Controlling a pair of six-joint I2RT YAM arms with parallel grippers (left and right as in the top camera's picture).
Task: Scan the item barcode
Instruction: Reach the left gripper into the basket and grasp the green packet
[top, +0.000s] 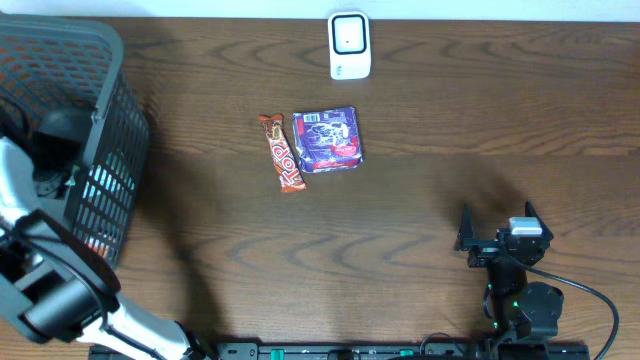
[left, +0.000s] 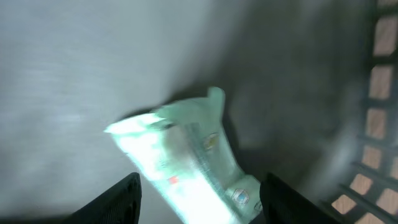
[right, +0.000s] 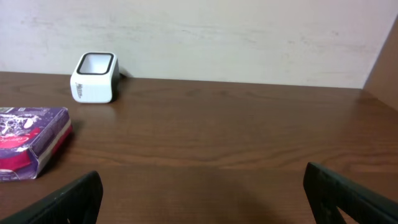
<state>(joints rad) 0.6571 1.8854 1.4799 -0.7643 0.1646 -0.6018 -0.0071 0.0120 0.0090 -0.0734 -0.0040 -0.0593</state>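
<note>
The table (top: 420, 200) is dark wood. A grey mesh basket (top: 110, 130) stands at its left edge, and the left arm reaches down into it.

The right claw (top: 498, 218) is held up above the near right of the table with its jaws spread wide and nothing between them. It is well apart from everything else.

Near the middle of the table lies a purple box (top: 328, 140). A white scanner (top: 349, 45) stands beyond it by the far edge. A bar (top: 284, 153) in an orange wrapper lies just beside the box on its left.

The packet (left: 186, 165) (pale green and white, blurred in the left wrist view) lies flat on the basket floor. The left claw (left: 202, 180) is right over it, and its dark fingers (left: 121, 199) stand apart, one on each side of the packet's near end. The packet nearly fills the gap between them. Through the blur I cannot tell whether the fingers press on it or only flank it.
</note>
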